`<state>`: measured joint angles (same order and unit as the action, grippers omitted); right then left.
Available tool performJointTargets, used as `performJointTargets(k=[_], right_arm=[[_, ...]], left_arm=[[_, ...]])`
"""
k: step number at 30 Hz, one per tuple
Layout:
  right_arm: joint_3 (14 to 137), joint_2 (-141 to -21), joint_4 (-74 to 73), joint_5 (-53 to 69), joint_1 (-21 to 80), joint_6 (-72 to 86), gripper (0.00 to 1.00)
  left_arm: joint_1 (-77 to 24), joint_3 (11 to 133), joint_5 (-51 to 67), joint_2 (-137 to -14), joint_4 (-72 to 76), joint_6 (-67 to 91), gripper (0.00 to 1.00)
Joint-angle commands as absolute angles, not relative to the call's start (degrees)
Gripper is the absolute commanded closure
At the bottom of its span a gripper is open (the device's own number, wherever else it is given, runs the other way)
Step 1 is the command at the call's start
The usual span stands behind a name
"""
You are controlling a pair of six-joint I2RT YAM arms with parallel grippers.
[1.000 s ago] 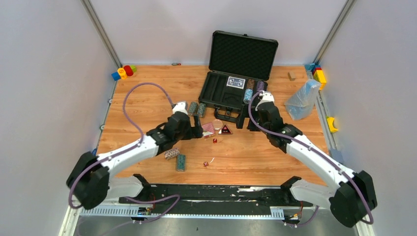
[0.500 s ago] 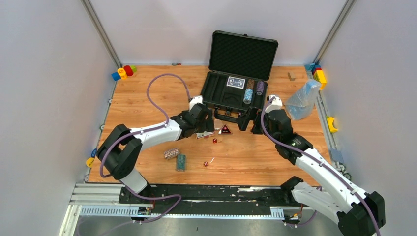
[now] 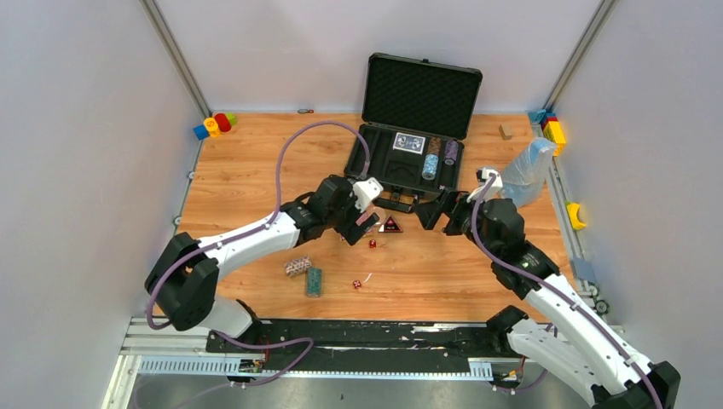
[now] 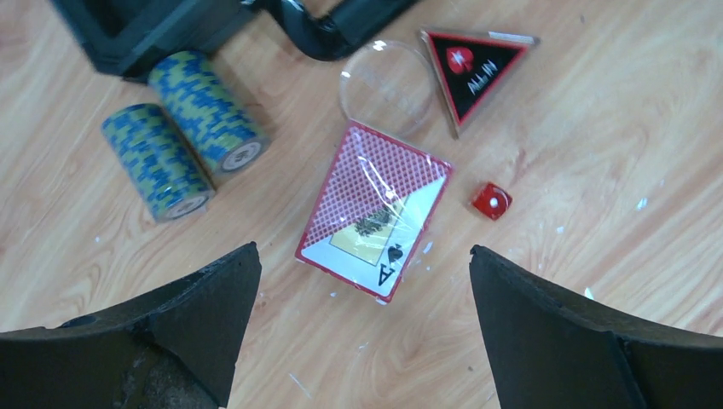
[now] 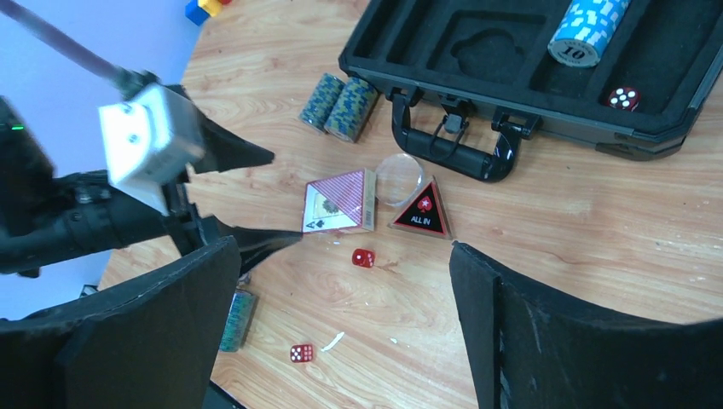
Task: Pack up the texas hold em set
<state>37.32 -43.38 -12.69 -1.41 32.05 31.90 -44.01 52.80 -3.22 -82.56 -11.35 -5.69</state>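
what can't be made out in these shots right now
- Top external: the red card deck is mostly hidden under the left fingers.
- Left wrist: the black case is cut off by the top edge, so its contents are unseen.
- Right wrist: one chip roll is half hidden behind the right fingers.
- Top external: the pips on the red dice are too small to count.

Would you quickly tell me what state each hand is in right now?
Left hand: open, holding nothing.
Right hand: open, holding nothing.
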Motion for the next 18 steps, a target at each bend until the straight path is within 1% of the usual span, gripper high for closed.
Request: performJointTargets(k=[1, 2, 4, 9, 14, 18], right_arm=[[36.7, -40.1, -12.1, -1.0, 32.1, 31.6, 0.05], [36.8, -39.5, -12.2, -1.0, 32.0, 31.5, 0.05], [37.0, -38.9, -12.6, -1.1, 32.1, 31.3, 0.06], [37.5, -37.9, -14.0, -1.8, 32.1, 30.8, 0.06], [37.1, -37.6, -14.5, -2.4, 32.1, 30.8, 0.06], [37.2, -38.0, -14.5, -2.5, 32.1, 30.8, 0.06]], left_arm=[[-41.2, 57.0, 7.3, -86.0, -17.0, -19.0, 0.00], [-39.9, 58.9, 11.1, -87.6, -19.2, -19.6, 0.00], [-38.6, 61.0, 14.9, -89.6, -21.0, -20.9, 0.00], [-37.6, 63.7, 14.1, -93.5, -21.7, -23.5, 0.00], [-36.2, 67.2, 18.3, -98.2, -24.5, -25.3, 0.00], [-36.0, 70.1, 18.7, -102.1, -27.7, -26.3, 0.00]])
